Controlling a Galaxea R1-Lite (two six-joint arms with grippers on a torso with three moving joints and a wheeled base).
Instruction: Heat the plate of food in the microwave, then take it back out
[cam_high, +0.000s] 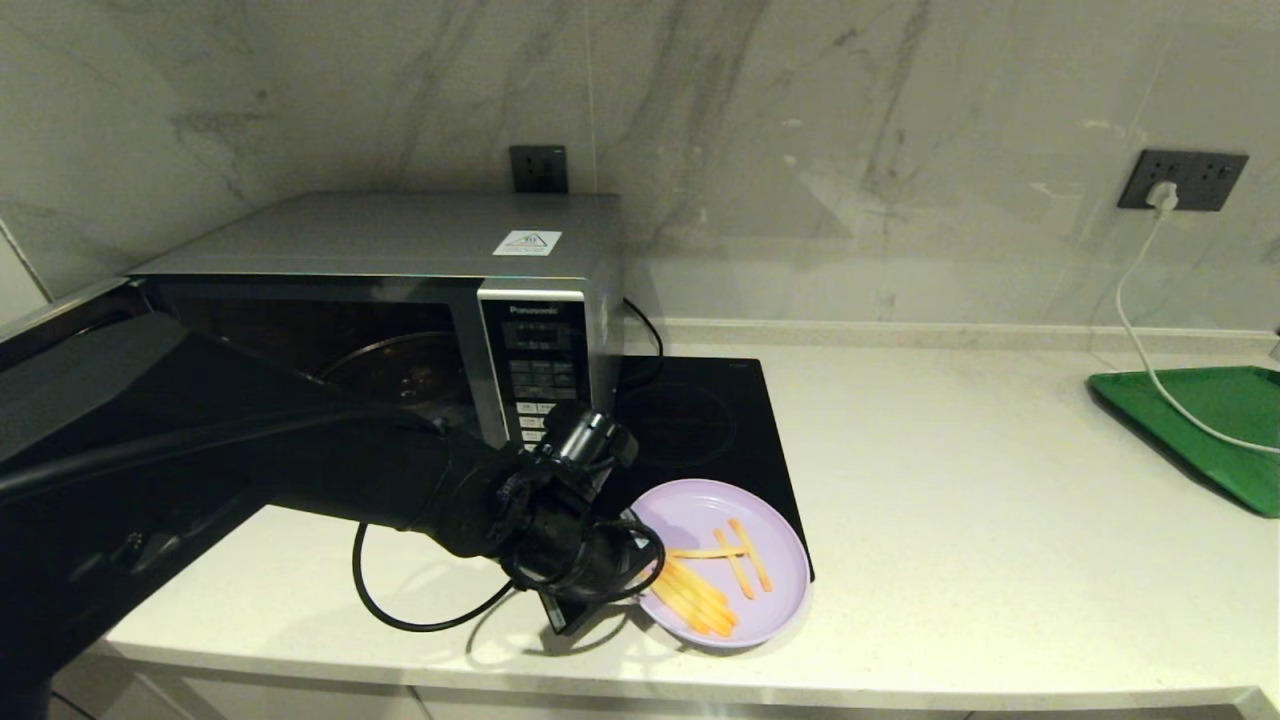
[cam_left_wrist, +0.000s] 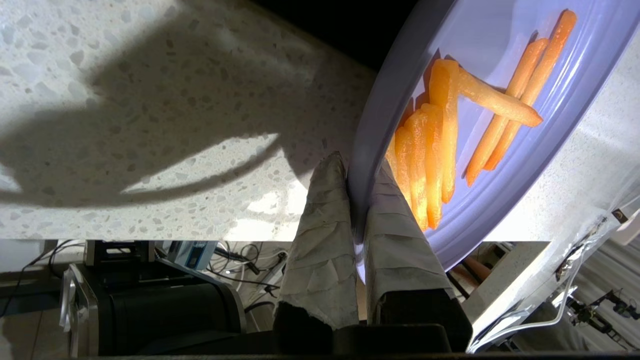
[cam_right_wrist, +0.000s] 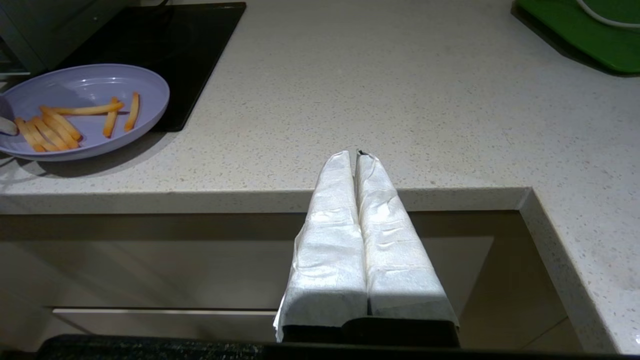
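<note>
Right at the near-left edge of the plate of food is where the action is: the left gripper is clenched on the plate's rim, one cloth-wrapped finger above and one below, which the left wrist view shows clearly. The plate sits at the front of the counter, partly overlapping the near-right corner of the black induction hob, and looks tipped a little, near-left side up.

What matters for the next bit, I'd say: the microwave is to the far left of the plate, door already swung open toward the near left, with the dark turntable visible inside. But first the plate has to be set down here and let go. The fries mostly run lengthwise from the gripped edge inward, so a tilt could slide them.

The left arm reaches across low from the left, forearm roughly level, wrist pointing right at the plate. It's obviously the nearer arm. The right gripper is parked off the front edge of the counter, well apart from the plate, fingers pressed together on nothing.
</note>
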